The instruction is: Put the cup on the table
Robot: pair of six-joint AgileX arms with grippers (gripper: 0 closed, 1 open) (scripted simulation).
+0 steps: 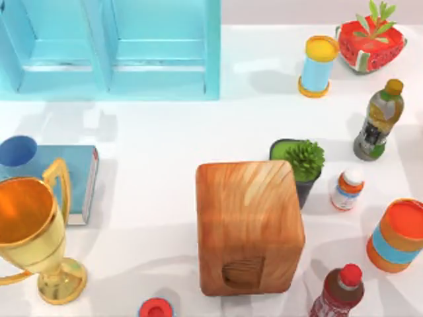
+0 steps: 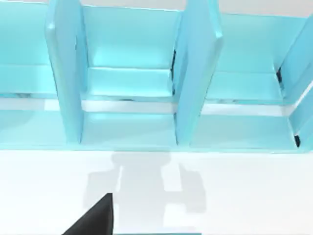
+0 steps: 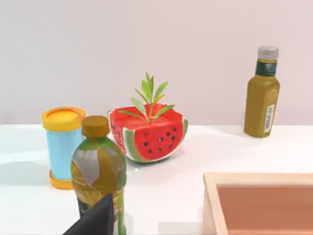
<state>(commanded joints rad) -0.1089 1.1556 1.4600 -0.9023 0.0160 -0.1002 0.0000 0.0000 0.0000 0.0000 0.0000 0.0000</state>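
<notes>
The cup (image 1: 16, 150) is small, plain and blue with a darker inside. It stands upright at the table's far left, at the far left corner of a teal book (image 1: 73, 175), just behind the gold trophy (image 1: 30, 231). Whether it rests on the book or beside it, I cannot tell. The glossy white table (image 1: 158, 145) spreads out around them. A dark part of my left gripper (image 2: 95, 218) shows at the edge of the left wrist view, above the white tabletop (image 2: 234, 191) and facing the cabinet. A dark part of my right gripper (image 3: 98, 218) shows close to a green-tea bottle (image 3: 98, 171).
A turquoise cabinet (image 1: 112, 46) fills the back left. A large wooden block (image 1: 248, 228) stands in the middle with a potted plant (image 1: 301, 165) behind it. Bottles (image 1: 378, 120), canisters (image 1: 317, 66) and a watermelon planter (image 1: 370, 43) crowd the right side. A wooden tray (image 3: 259, 200) lies near my right gripper.
</notes>
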